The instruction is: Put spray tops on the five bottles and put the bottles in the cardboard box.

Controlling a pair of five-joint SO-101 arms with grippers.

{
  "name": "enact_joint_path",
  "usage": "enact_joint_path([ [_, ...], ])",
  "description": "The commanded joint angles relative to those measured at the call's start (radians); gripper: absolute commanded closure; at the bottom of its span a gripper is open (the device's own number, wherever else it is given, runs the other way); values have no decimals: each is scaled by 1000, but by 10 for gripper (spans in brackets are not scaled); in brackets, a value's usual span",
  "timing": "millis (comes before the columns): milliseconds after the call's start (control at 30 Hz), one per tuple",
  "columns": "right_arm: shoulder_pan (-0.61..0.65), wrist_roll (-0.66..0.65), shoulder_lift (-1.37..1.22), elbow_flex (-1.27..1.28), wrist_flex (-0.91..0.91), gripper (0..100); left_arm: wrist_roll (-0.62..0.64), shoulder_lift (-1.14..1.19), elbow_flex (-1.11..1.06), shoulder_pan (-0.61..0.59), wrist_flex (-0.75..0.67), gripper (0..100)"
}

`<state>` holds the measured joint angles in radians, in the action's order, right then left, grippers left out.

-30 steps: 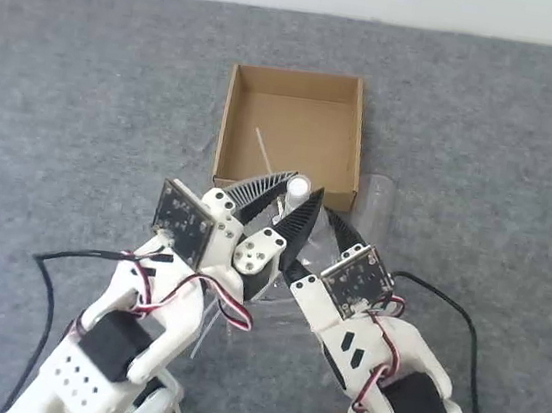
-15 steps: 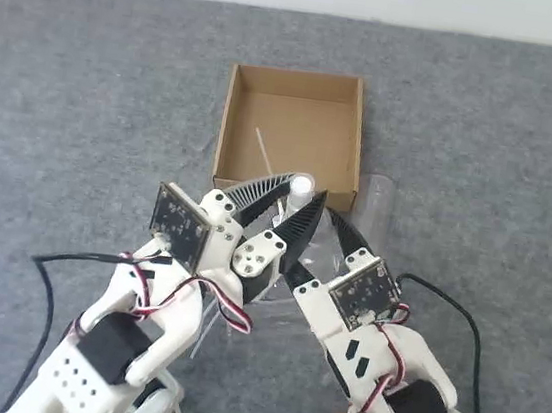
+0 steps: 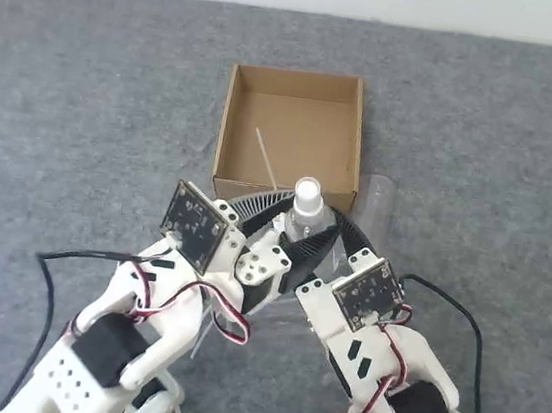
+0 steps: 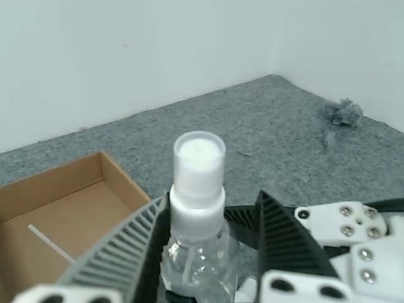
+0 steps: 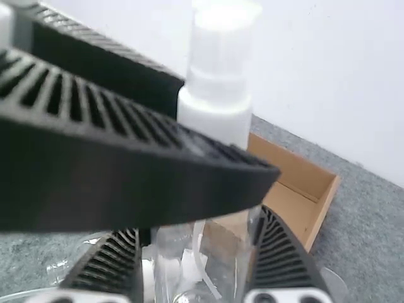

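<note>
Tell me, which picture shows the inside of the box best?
The high view: it looks straight down into the box, showing most of its floor and a thin tube. The left wrist view catches one corner; the right wrist view, a part behind the bottle.

Bright, even light from overhead on my feed, no hard shadows anywhere. High view: gray carpet [image 3: 88, 93] is evenly lit, with just a soft dark patch under the arms [image 3: 158, 308] and thin shade along the inner walls of the cardboard box [image 3: 229, 120]. The white wall [image 4: 126, 50] in the left wrist view is flat and bright, no hotspots. The spray top [image 4: 199, 158] is nearly washed out; in the right wrist view it almost melts into the wall behind. The clear bottle [image 4: 196, 259] carries small glints. Black fingers [image 5: 126, 164] up close show distinct ribs, clearly lit.
</note>
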<state>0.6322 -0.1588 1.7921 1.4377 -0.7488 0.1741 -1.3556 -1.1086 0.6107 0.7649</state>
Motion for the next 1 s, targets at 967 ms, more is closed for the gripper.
enact_joint_path([
  [967, -12, 6, 22, -51, -1, 991, -9, -15, 143, -41, 5, 870],
])
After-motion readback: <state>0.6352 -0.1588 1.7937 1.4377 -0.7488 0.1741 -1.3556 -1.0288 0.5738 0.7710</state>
